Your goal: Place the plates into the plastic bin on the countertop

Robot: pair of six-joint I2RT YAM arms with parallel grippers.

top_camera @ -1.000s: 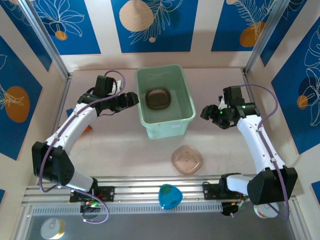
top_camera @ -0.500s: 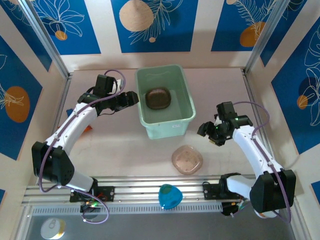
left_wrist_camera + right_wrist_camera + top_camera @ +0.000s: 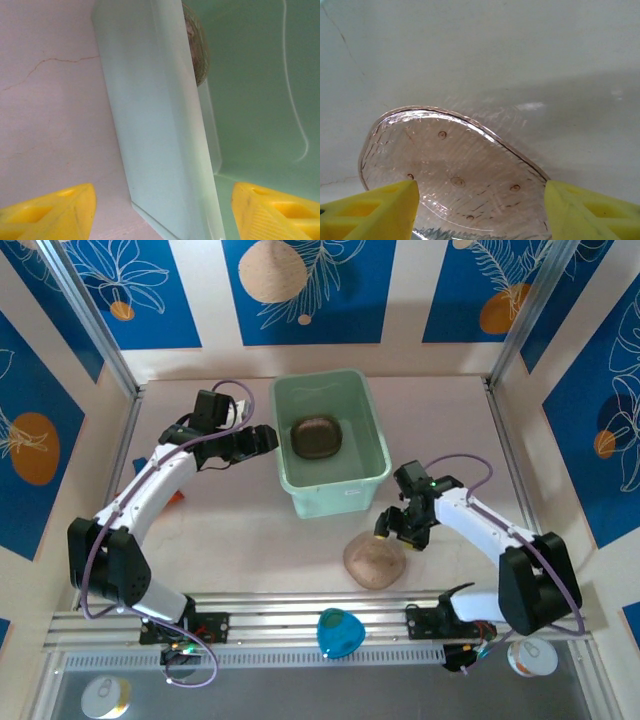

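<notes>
1 bin [image 3: 335,495]; 1 loose plate [image 3: 370,564]; 1 plate stack [image 3: 316,436] inside; 1 blue obj [image 3: 338,632]

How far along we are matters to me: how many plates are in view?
2. A pinkish plate lies on the countertop at the right gripper; a dark plate sits inside the plastic bin, possibly a stack hiding more.
</notes>
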